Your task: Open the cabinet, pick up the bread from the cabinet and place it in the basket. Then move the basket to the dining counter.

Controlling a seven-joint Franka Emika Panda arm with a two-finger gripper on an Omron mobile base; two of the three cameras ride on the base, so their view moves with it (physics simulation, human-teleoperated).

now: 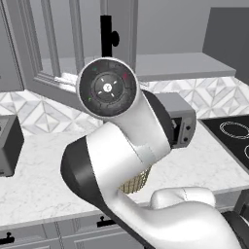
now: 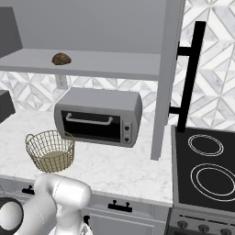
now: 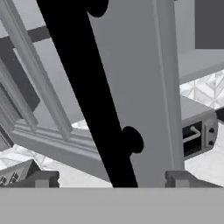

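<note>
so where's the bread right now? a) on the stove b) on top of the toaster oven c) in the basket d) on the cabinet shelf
d: in the right base view the bread sits on the open cabinet shelf, above the toaster oven, while the basket stands on the marble worktop below with no brown lump in it.

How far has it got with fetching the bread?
Done: the cabinet door is swung open. In hand: the gripper is open with the door's black handle between its fingertips. Left: the bread lies on the cabinet shelf, the basket sits empty on the worktop, not yet moved.
</note>
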